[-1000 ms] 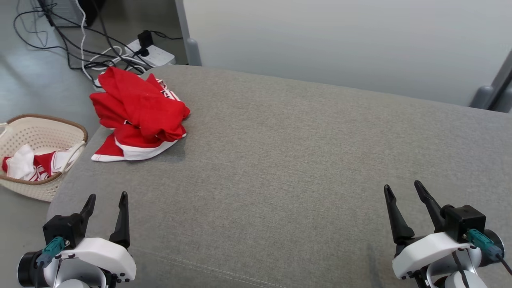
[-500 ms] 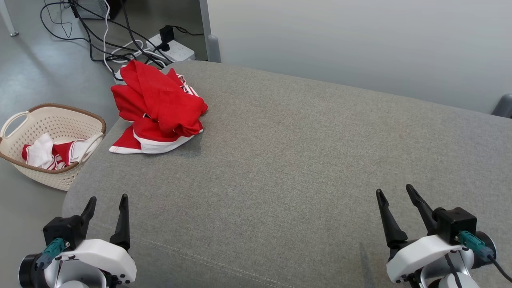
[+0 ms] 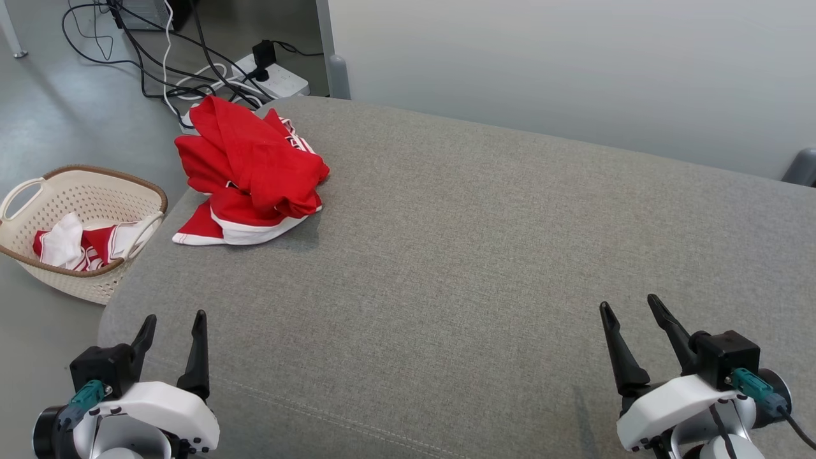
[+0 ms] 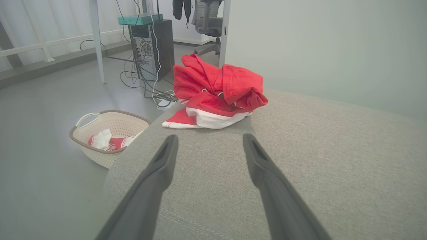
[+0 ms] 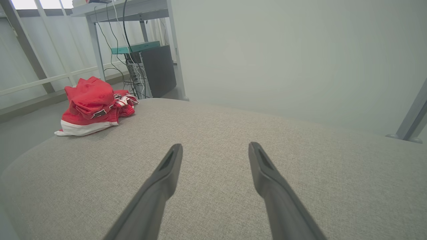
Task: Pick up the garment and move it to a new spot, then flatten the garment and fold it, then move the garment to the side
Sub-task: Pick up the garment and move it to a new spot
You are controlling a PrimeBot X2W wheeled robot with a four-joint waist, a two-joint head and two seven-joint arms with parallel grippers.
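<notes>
Crumpled red garment [image 3: 254, 167] on grey cushion [image 3: 478, 255] (white print illegible)

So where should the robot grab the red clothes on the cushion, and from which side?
Probably the puffy fold on top of the red clothes, coming down from above with the left gripper, which is open and nearer. They sit in a bunched heap at the far left corner of the cushion, so the top sticks up for pinching. The white hem lies flat, harder to catch.
</notes>
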